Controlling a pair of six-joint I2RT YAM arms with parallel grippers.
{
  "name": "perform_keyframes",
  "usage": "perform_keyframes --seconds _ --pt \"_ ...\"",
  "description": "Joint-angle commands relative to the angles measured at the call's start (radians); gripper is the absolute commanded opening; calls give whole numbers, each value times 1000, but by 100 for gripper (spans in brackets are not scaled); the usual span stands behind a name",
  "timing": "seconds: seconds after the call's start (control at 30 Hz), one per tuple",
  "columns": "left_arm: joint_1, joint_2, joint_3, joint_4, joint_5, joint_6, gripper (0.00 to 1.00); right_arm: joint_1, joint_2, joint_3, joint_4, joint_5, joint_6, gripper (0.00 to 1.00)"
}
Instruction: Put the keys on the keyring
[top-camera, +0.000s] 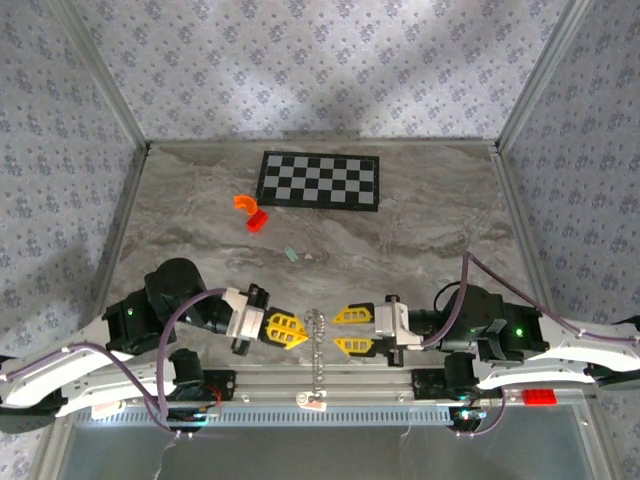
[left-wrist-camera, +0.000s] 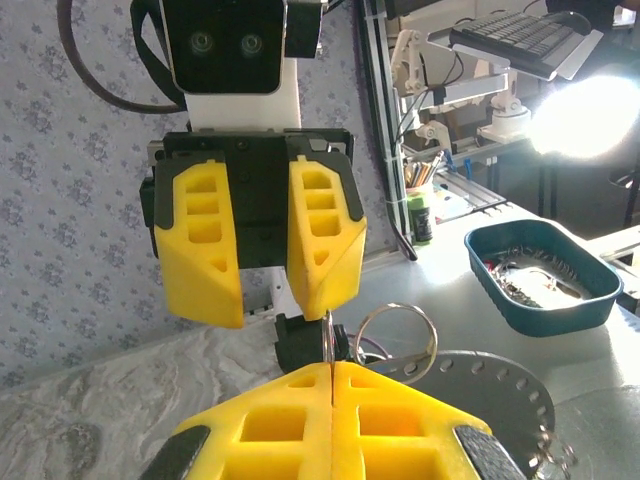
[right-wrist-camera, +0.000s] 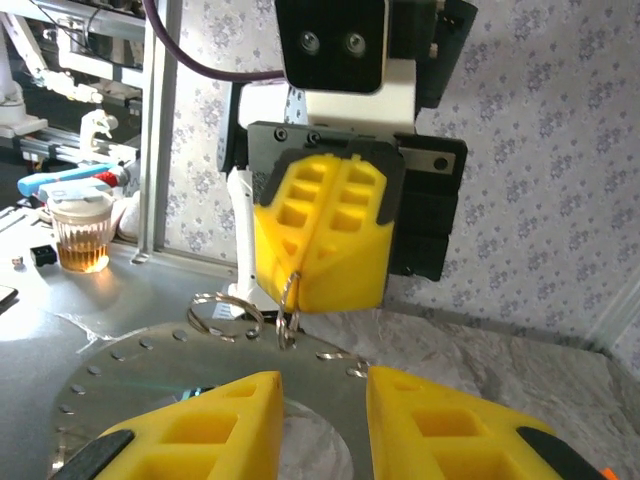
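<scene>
The key (top-camera: 292, 254) is just a teal speck from above, way too small to make out a hole or shape. The chain (top-camera: 316, 350) tops out right by the left gripper (top-camera: 300, 335) tips, and I honestly can't tell if it's pinched. On the left wrist cam its fingers (left-wrist-camera: 270, 425) get chopped by the bottom edge and swallow the lower part of a thin wire (left-wrist-camera: 328, 345). The right gripper (right-wrist-camera: 322, 392) is likewise cut off at the bottom on its own cam. The tray (left-wrist-camera: 530, 300) contents are a shiny tangle. Lamp glare (left-wrist-camera: 590, 110) washes out that corner.
</scene>
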Motion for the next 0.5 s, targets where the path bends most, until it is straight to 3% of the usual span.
perform_keyframes --seconds 0.0,0.47 --pt "-7 -7 30 22 39 12 0 7 4 -3 40 -44 22 29" --pt "-7 8 27 32 45 11 0 8 37 -3 64 -83 25 24"
